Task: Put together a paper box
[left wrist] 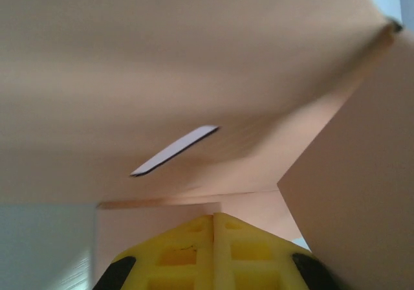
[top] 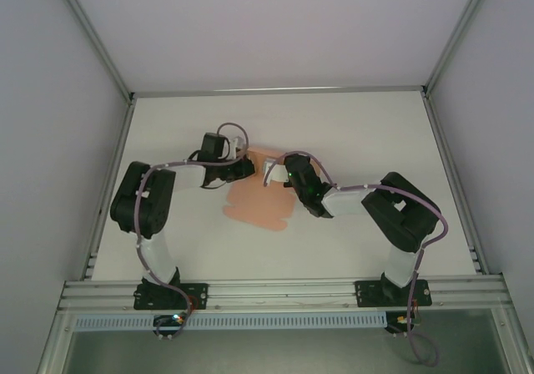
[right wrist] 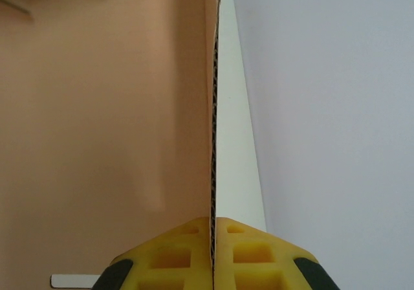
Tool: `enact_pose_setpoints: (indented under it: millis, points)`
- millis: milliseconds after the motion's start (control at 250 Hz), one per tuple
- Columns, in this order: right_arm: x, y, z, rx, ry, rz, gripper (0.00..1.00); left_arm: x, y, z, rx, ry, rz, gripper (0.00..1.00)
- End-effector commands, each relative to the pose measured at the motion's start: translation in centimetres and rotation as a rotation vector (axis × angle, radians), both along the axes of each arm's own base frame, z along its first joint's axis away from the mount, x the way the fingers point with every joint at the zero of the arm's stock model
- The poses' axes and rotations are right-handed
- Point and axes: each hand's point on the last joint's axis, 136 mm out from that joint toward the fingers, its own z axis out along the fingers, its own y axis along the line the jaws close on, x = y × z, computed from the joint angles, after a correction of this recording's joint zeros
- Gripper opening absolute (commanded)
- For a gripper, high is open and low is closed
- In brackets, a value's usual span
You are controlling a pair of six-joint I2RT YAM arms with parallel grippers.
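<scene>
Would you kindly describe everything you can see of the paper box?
The box is salmon-pink corrugated card, seemingly white on its other face, only partly folded: most of the sheet lies flat on the table, with panels raised at its far end. One panel has a narrow slot. The right gripper has its jaws shut on a raised panel's edge.

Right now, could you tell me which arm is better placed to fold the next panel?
Probably right: the right gripper is shut on a panel edge of the paper box, ready to swing it. The left gripper is shut with no card visibly pinched.
</scene>
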Motion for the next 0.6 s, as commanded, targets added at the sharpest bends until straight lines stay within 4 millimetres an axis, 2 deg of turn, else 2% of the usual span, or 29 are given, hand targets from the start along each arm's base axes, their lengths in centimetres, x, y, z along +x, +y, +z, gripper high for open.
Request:
enact_pose_setpoints:
  millis: [0, 188, 208, 379, 443, 487, 595]
  points:
    - [-2.9, 0.5, -5.6, -0.087, 0.182, 0.086, 0.00, 0.8, -1.3, 0.9, -0.034, -0.061, -0.042, 0.02]
    - [-3.0, 0.5, -5.9, -0.091, 0.187, 0.086, 0.00, 1.4, -0.5, -0.3, 0.021, -0.053, 0.007, 0.02]
    - [-3.0, 0.5, -5.8, -0.090, 0.185, 0.087, 0.00, 0.7, -1.4, -0.5, 0.033, -0.050, -0.014, 0.02]
    - [-2.9, 0.5, -5.6, -0.086, 0.180, 0.088, 0.00, -0.1, -1.9, -1.2, 0.158, -0.072, -0.040, 0.02]
    - [-2.9, 0.5, -5.7, -0.088, 0.177, 0.087, 0.00, 0.0, -1.4, -1.2, 0.167, -0.063, -0.012, 0.03]
    - [-2.7, 0.3, -5.6, -0.092, 0.170, 0.082, 0.00, 0.0, -0.8, -0.8, 0.167, -0.065, 0.009, 0.07]
    - [-2.2, -0.1, -5.1, -0.100, 0.142, 0.065, 0.00, 0.0, 1.9, 0.5, 0.192, -0.073, 0.087, 0.16]
